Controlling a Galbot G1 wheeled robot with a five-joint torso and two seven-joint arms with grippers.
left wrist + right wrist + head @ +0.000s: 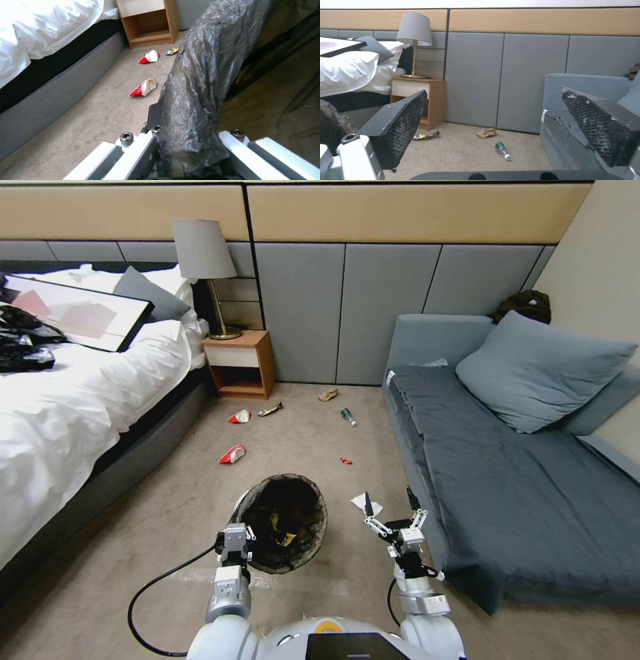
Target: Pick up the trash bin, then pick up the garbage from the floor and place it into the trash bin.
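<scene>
Trash bin point(283, 523) sits right in front of you, its black bag point(203, 75) folded over the rim, and your left gripper point(235, 545) is clenched on the near-left edge of that rim. In the left wrist view you can see the bagged rim pinched between the white fingers point(133, 155). There's already some yellowish scrap point(283, 537) down inside the bin.

Your right gripper point(393, 513) hangs to the bin's right with its jaws spread wide, nothing between the black pads point(403, 120). A crumpled white tissue point(369, 505) lies on the floor point(133, 553) just beside it, next to the grey sofa point(507, 480).

Rest of the garbage is scattered farther out on the floor: two red-and-white wrappers point(232, 454) toward the bed point(80, 407), a shiny foil wrapper point(270, 409) near the nightstand point(240, 363), brown crumpled paper point(328, 394) by the wall, a small green bottle point(348, 417) nearby, and a tiny red scrap point(345, 461) between the bottle and the bin.
</scene>
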